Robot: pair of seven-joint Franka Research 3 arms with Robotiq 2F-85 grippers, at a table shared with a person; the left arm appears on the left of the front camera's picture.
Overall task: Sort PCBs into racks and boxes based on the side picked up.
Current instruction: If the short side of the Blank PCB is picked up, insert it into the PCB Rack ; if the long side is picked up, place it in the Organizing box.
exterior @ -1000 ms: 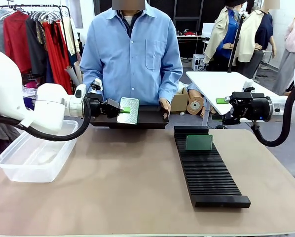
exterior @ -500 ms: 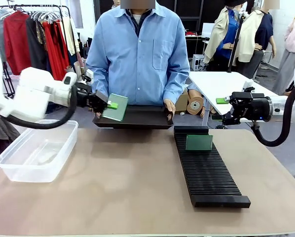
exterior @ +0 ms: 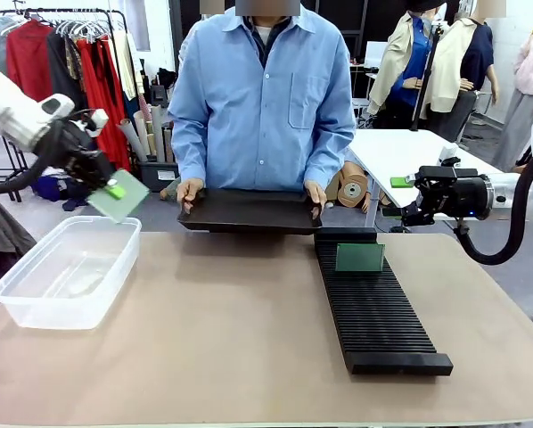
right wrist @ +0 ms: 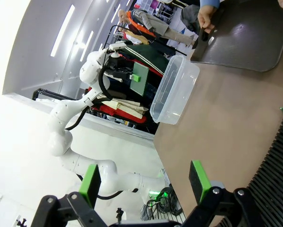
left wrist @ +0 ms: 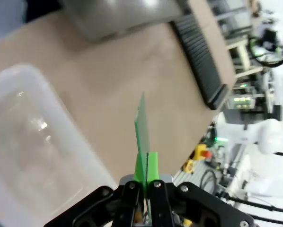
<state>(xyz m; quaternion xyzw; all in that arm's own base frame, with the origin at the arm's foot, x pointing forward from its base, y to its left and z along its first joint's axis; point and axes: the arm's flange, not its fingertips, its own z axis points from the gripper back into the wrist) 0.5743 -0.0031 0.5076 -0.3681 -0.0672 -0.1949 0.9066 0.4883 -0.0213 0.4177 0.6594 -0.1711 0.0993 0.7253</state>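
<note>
The left gripper (exterior: 111,189) is clamped on a circuit board (exterior: 119,197) above the clear tub's (exterior: 35,299) far corner — likely to drop it in. The right gripper (exterior: 400,198) waits, fingers apart, beside the rack's (exterior: 378,312) far end.

Tub (exterior: 66,276) at table's left, rack (exterior: 373,303) right of centre, one PCB (exterior: 359,258) standing in its far slots

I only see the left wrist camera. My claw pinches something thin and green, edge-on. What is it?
Observer: A PCB in the left claw, tilted, up beside the clear box's far corner, not inside.
Operator: Any board in the rack?
Observer: Yes, a second PCB stands upright near the black rack's far end.
Operator: And the other claw?
Observer: The right claw is open and empty, beyond the rack's far end.
</note>
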